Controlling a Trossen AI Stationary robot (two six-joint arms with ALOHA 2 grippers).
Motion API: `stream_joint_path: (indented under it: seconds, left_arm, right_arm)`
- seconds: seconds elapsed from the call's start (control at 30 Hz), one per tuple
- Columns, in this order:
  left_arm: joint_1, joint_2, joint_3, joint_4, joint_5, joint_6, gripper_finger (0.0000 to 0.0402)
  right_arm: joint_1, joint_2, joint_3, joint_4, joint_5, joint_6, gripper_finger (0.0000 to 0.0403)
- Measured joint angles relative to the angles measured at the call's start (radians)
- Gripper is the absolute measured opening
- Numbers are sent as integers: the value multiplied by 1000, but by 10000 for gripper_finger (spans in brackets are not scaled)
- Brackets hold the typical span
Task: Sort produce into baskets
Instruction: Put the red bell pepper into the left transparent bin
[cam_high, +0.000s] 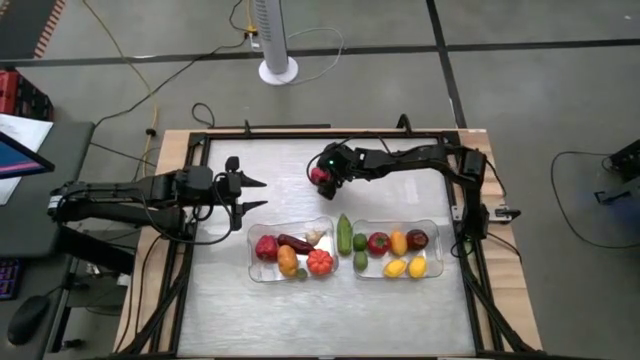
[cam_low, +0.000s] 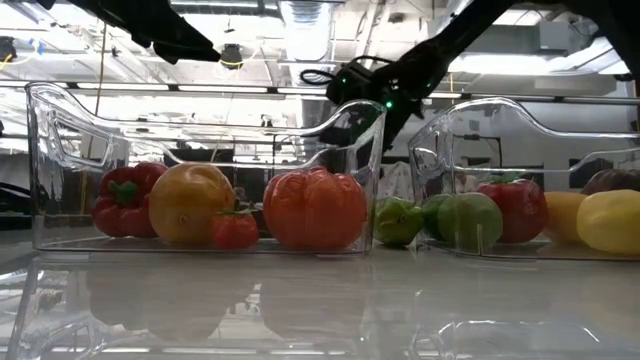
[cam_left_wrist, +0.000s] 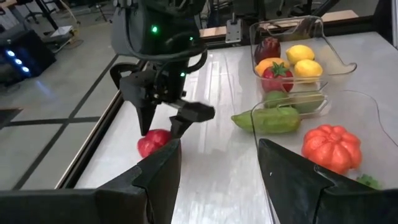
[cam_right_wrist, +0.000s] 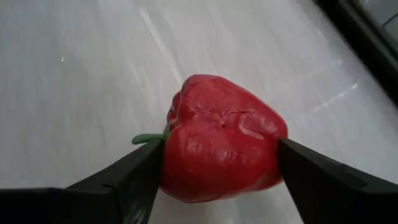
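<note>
No readable text, labels, brands, numbers or signs anywhere.

Black jointed arms (cam_high: 130, 195), green indicator light, black cables

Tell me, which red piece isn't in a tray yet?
The red pepper between the right arm's fingers, alone on the bare table; other red ones sit in trays.
</note>
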Motion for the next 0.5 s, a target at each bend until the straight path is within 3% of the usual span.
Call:
stream_joint_path:
  seconds: [0.2, 0.5]
  left_arm:
    - [0, 0, 0, -3, 0, 1, 200]
    - [0, 0, 0, -6, 0, 1, 200]
  right_arm:
    - [10, 25, 2, 4, 11, -20, 289]
    - [54, -114, -7, -86, -11, -11, 282]
